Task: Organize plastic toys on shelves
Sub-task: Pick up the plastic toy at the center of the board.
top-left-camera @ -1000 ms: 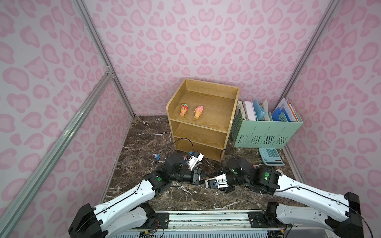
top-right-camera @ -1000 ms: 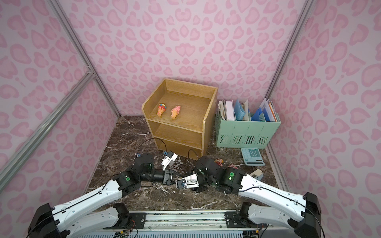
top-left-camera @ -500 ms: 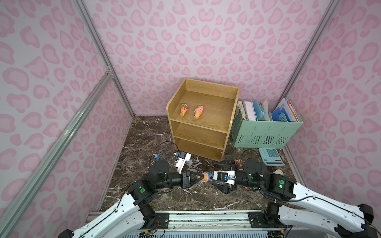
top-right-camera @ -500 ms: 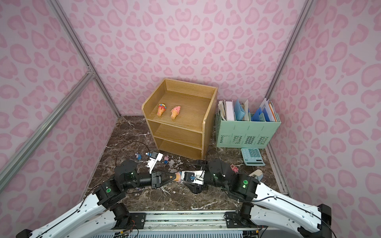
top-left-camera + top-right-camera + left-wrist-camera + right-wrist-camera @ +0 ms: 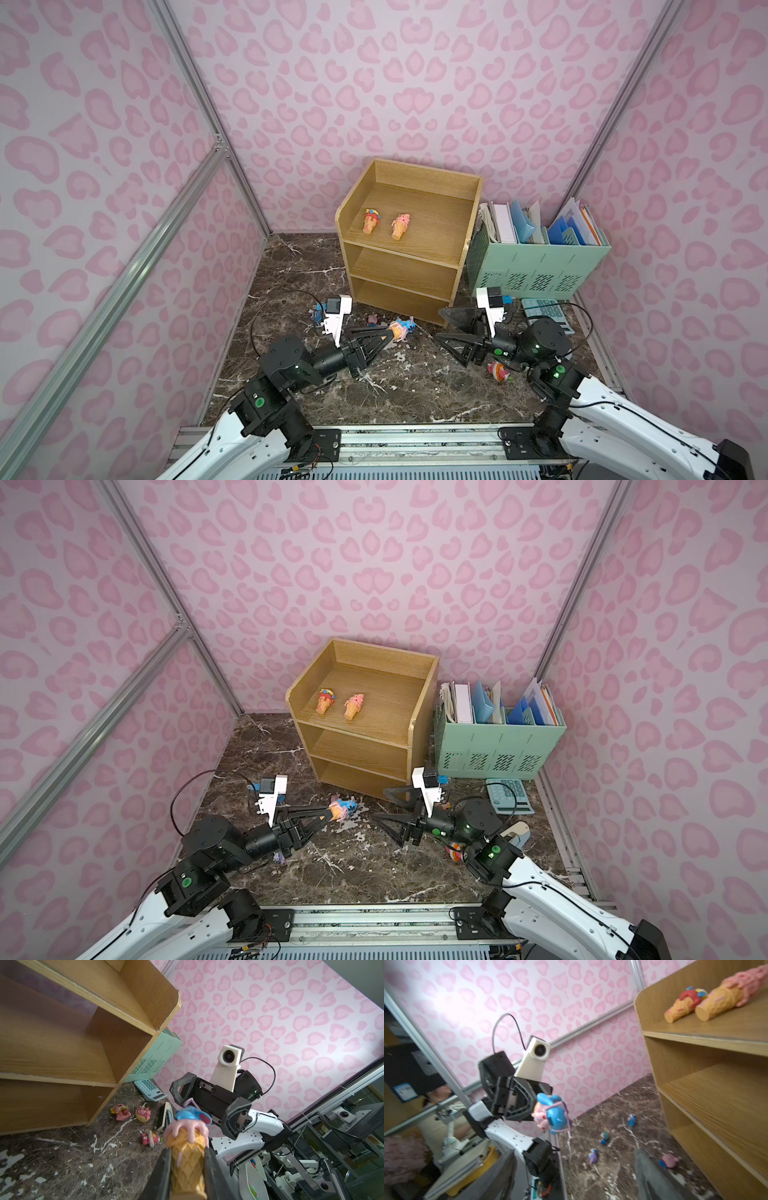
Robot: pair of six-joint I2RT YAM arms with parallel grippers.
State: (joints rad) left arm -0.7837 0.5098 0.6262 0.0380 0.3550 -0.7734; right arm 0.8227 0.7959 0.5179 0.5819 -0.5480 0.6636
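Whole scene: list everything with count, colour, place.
shelves: one, light wood, back of table
cone toys: two, orange, pink or red tops, top tier
held cone toy: one, orange, pink-blue top, left gripper
pink figures: four, table, three near calculator
blue figures: three, table, left arm's side
file organizer: one, mint green, beside shelves
calculator: one, light blue, before file organizer
likely stapler: one, white-blue, by right arm
left gripper: one, black, shut on held cone toy
right gripper: one, black, open, empty
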